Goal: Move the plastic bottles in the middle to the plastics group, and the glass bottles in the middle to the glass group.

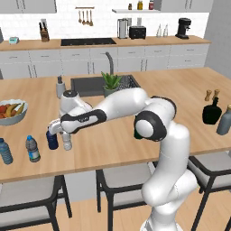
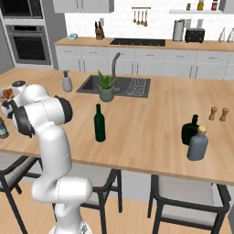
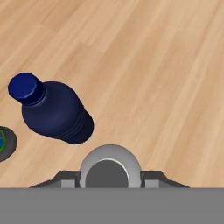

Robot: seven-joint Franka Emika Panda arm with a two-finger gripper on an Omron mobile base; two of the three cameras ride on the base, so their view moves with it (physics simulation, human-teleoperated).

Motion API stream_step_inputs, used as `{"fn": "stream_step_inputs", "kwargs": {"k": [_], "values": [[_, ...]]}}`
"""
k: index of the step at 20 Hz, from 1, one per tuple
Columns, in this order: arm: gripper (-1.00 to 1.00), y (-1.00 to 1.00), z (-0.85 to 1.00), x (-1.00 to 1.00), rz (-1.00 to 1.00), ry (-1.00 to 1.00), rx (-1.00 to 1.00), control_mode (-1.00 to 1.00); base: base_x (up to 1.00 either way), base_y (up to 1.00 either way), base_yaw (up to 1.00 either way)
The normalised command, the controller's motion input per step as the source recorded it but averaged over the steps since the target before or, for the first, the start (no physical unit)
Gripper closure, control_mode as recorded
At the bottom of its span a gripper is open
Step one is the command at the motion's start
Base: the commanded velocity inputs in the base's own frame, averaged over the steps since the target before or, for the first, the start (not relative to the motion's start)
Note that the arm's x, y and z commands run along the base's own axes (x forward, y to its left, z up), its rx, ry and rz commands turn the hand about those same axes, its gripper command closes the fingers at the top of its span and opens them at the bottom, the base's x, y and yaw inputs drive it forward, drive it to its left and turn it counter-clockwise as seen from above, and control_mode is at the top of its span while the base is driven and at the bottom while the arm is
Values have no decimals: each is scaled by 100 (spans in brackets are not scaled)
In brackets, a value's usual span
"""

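**Sorting the small clear bottle toward the plastics**

Working on the plastics step, we have the gripper (image 3: 110,178) over the small clear bottle (image 1: 67,141), which stands on the near side of the sink (image 1: 92,85) and to its left. Its tips flank the dark grey cap (image 3: 110,166), but the hand view is too tight: we cannot tell whether they pinch it or stand free.

Next, we judge, comes letting go and rising away, with the bottle left standing where it is beside the navy one.

- The counter (image 1: 180,85) is pale, smooth wood.
- The green bottle (image 2: 99,123), nearer than the sink, is dark, glossy and narrow-necked.
- The navy bottle (image 3: 52,111), just beside the clear one, is ribbed, opaque plastic.
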Motion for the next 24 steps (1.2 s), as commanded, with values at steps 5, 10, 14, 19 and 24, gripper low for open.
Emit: {"fn": "stream_step_inputs", "kwargs": {"k": [5,10,14,19,24], "values": [[-100,0,0,0,0,0,0,-100,0,0,0],[-100,0,0,0,0,-1,0,-100,0,0,0],[-100,0,4,0,0,0,0,-100,0,0,0],[-100,-11,48,-13,0,-2,0,-100,0,0,0],[-100,-50,40,-47,-6,-4,1,-100,0,0,0]]}}
